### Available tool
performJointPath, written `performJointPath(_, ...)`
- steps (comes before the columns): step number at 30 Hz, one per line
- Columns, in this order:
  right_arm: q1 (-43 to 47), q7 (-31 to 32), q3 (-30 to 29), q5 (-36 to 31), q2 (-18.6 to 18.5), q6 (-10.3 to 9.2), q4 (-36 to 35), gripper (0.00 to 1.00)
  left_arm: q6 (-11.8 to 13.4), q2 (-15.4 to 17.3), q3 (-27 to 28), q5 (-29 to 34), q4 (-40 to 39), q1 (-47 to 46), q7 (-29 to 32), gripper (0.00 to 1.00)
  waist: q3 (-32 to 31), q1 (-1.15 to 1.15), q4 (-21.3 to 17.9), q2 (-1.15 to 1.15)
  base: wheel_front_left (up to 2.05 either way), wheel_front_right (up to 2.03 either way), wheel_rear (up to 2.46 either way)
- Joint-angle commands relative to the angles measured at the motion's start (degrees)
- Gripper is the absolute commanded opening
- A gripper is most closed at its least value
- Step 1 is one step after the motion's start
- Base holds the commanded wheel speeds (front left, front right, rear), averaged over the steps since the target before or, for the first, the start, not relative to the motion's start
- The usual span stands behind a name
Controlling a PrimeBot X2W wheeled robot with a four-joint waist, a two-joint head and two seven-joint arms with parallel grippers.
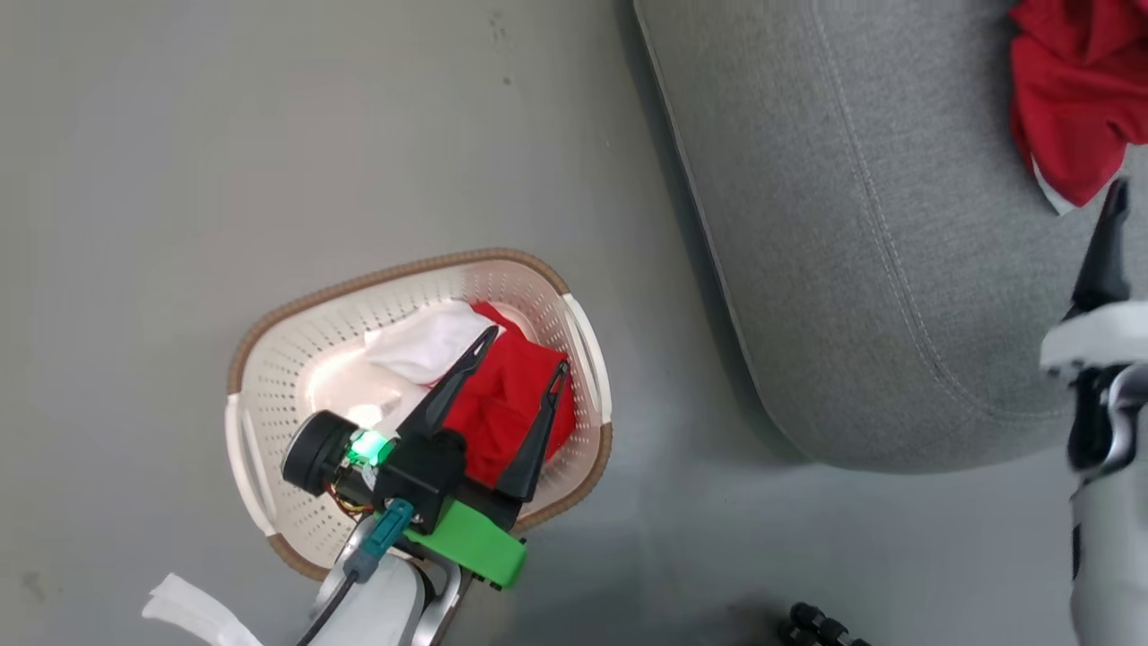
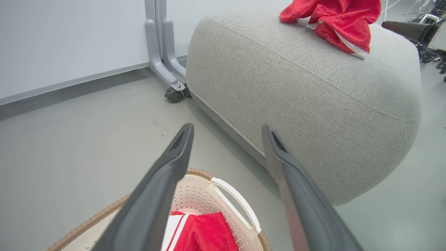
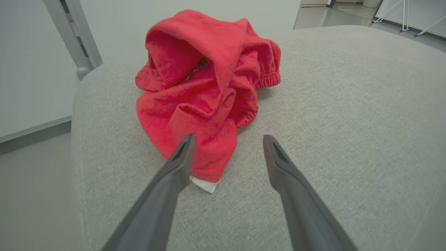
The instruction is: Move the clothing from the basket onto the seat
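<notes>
Partly the left gripper (image 1: 526,350) is hiding the red garment (image 1: 498,408) lying in the basket (image 1: 359,280). Its two dark fingers are standing wide apart, grasping nothing, and are crossing in front of the cloth directly beneath them. Whether the fingertips are touching the fabric is hard to make out. In the left wrist view those fingers are cutting off most of the basket. Only a white handle, a stretch of brown rim and a corner of red fabric with white stripes are showing between them at the bottom edge. That garment is looking crumpled and bright red, with a white section (image 1: 430,345) spreading out beyond the finger on the head view's left.

The right gripper (image 3: 229,137) is likewise standing released, its fingers spread with bare grey seat (image 3: 348,122) between them. Just ahead of it the second red garment (image 3: 205,94) is lying bunched in soft folds on the seat. Its lower edge and a small white bit of trim are running behind the finger on that view's left, so contact there cannot be judged. In the head view the frame edge is cutting off part of this garment.
</notes>
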Motion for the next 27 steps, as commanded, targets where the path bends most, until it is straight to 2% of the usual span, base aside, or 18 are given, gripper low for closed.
performJointPath(1, 3.4, -0.2, 1.1, 0.5, 0.7, -0.07, -1.5, 1.0, -0.2, -0.6, 0.7, -1.1, 0.3, 1.3, -0.2, 1.0, -6.1, 0.0, 2.7, 0.0, 0.0, 0.0, 0.0)
performJointPath(4, 8.8, -0.2, 4.8, 0.6, 2.0, -0.07, -3.9, 1.0, -0.2, -1.7, 1.9, -1.7, 1.4, 2.6, -0.2, 1.0, -9.6, 0.0, 4.6, 0.0, 0.0, 0.0, 0.0)
performJointPath(11, 19.6, -0.2, 20.0, 2.9, 3.6, -0.08, -5.9, 1.0, 0.6, -4.1, 5.6, -4.3, 4.0, 6.6, -0.2, 1.0, -18.5, 0.0, 10.3, 0.0, 0.0, 0.0, 0.0)
performJointPath(18, 26.8, -0.2, 30.8, 6.3, 4.8, -0.08, -8.7, 1.0, 4.0, -4.8, 10.3, -7.4, 7.2, 11.4, -0.2, 1.0, -27.6, 0.0, 15.7, 0.0, 0.0, 0.0, 0.0)
performJointPath(21, 28.8, -0.2, 33.6, 5.7, 4.5, -0.08, -10.6, 1.0, 4.7, -4.9, 11.5, -9.0, 6.5, 13.7, -0.2, 1.0, -30.2, 0.0, 16.8, 0.0, 0.0, 0.0, 0.0)
performJointPath(27, 32.7, -0.2, 34.0, 5.1, 4.1, -0.08, -16.8, 1.0, 6.1, -4.9, 13.7, -10.0, 3.5, 17.5, -0.1, 1.0, -33.9, 0.0, 18.4, 0.0, 0.0, 0.0, 0.0)
